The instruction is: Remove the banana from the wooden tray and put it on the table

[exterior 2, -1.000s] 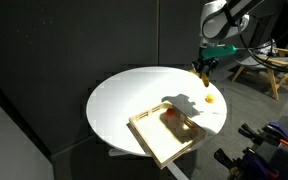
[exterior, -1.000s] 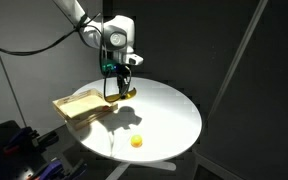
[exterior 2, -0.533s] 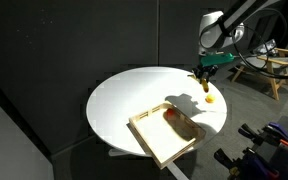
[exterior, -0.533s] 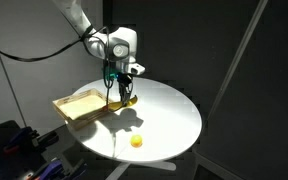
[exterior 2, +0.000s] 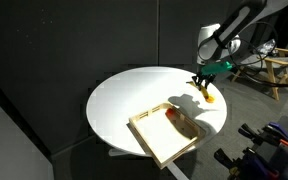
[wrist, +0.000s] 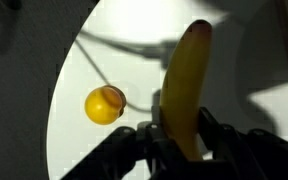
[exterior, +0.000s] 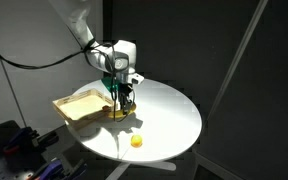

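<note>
Ok, small curved yellow banana clamped between my gripper fingers, clear of light-brown wooden tray, low over round white table; left for me: set down, release

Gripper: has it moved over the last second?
Yes. The gripper, shut on the banana, has dropped toward the table, judged against the fixed wooden tray.

Dim and dark all round, with strong light from above on the white bench, nearly blown out. Hard black shadows beneath the pincer in both exterior views. Small and soft; blurred close up on the banana in the wrist view, dark at the corners.
</note>
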You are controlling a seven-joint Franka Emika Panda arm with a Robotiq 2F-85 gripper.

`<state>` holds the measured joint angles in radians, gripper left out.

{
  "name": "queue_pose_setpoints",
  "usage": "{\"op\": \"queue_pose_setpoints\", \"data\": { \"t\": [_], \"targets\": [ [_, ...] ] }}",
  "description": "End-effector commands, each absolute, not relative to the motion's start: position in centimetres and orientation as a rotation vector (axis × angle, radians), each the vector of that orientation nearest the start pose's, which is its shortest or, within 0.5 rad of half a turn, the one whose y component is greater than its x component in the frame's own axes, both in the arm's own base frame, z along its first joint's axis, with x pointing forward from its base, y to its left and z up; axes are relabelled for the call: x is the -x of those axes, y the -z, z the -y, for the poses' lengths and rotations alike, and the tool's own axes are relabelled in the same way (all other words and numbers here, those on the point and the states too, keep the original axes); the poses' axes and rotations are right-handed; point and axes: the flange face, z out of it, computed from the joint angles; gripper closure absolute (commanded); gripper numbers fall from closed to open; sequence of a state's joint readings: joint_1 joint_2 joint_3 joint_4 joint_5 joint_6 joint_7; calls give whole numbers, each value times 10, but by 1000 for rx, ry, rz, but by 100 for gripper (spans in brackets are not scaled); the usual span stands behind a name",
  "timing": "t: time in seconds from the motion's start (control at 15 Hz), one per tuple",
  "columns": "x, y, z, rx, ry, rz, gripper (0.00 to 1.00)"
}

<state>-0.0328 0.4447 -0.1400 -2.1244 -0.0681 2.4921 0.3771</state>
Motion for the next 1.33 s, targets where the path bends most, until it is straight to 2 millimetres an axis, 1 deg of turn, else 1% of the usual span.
{"op": "queue_pose_setpoints", "data": {
  "t": [0.0,0.27,0.47,0.67,1.0,1.07,1.13,1.2,1.27],
  "targets": [
    [-557,-179,106,3171,-103,-697,85],
    [-553,-159,110,3192,-118,-654,85],
    [-552,-146,113,3196,-123,-657,85],
    [-550,-139,116,3197,-129,-665,85],
    [-549,-134,118,3200,-144,-672,85],
    [-548,-133,118,3200,-148,-672,79],
    [-548,-132,119,3200,-151,-671,36],
    [-548,-132,119,3199,-154,-673,35],
    [-548,-133,119,3198,-156,-674,29]
  ]
}}
